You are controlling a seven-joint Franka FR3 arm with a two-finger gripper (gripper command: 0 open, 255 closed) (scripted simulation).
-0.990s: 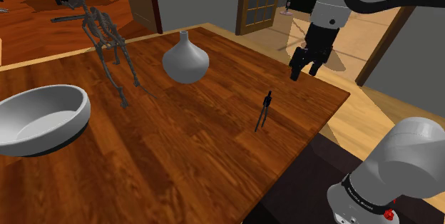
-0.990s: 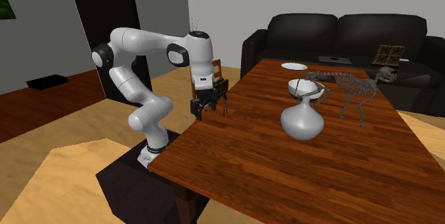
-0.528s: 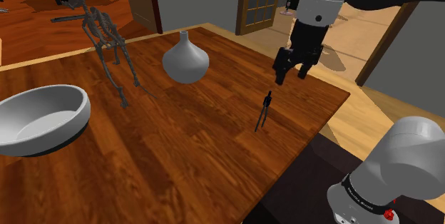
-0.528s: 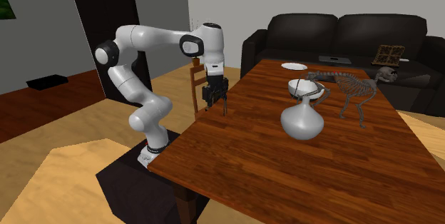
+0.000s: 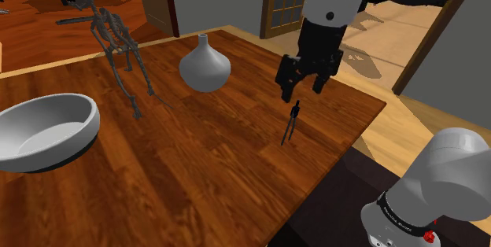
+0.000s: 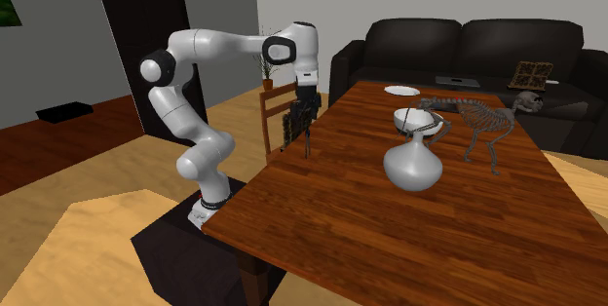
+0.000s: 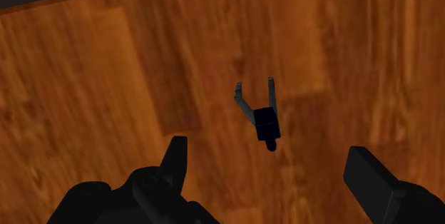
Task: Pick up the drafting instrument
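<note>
Left to right in the shoulder view, the tabletop (image 5: 197, 178) carries one bowl (image 5: 43, 131), one skeleton (image 5: 114, 37), one vase (image 5: 204, 66) and one drafting compass (image 5: 291, 123), upright on spread legs near the right edge; my end effector (image 5: 301, 92) hangs just above it, fingers apart. I should descend straight, centring its dark head between them; then close gently lest it tip.

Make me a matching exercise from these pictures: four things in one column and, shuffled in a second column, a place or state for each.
Things:
1. compass
2. gripper
3. bowl
4. vase

Places or states:
a. open, in the air
b. at the shoulder view's left edge
c. standing upright on two thin legs
d. grey, round body with a narrow neck

Pairs: 1-c, 2-a, 3-b, 4-d
</note>
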